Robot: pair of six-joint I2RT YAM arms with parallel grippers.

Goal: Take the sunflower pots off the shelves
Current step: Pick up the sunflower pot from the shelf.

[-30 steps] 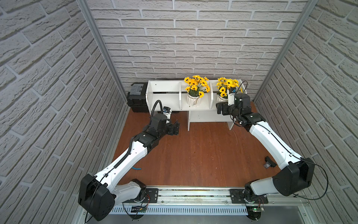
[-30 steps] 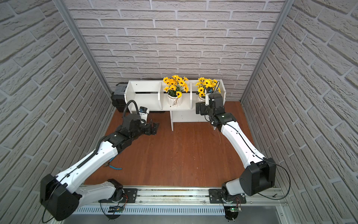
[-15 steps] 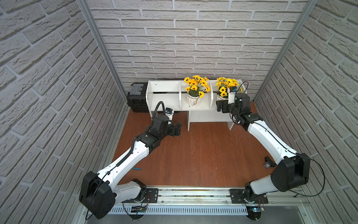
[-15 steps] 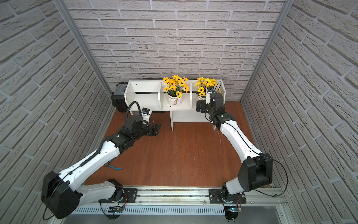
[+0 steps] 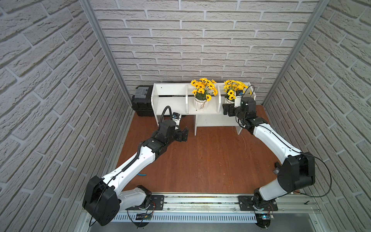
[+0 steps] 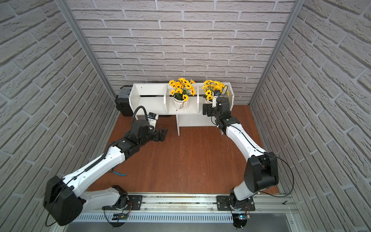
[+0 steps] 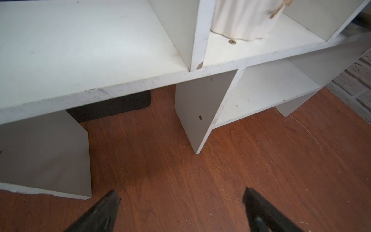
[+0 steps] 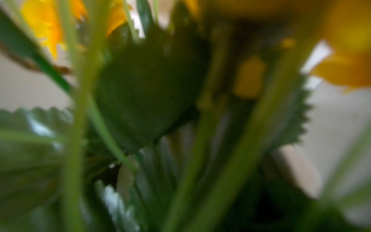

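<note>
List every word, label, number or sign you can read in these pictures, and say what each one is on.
Nothing is readable in any view.
Blue patch on the left wrist camera: too small to read.
Blue patch on the right wrist camera: too small to read.
Toolbox lid: moulded shapes only, no letters legible.
Shelves, middle sunflower pot, end sunflower pot: no marks seen.

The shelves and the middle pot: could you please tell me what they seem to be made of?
The shelves look like white-painted wood or board, matte: chipped, scuffed edges and screw heads show. The middle pot looks like matte white ceramic, ribbed, though plastic cannot be excluded.
</note>
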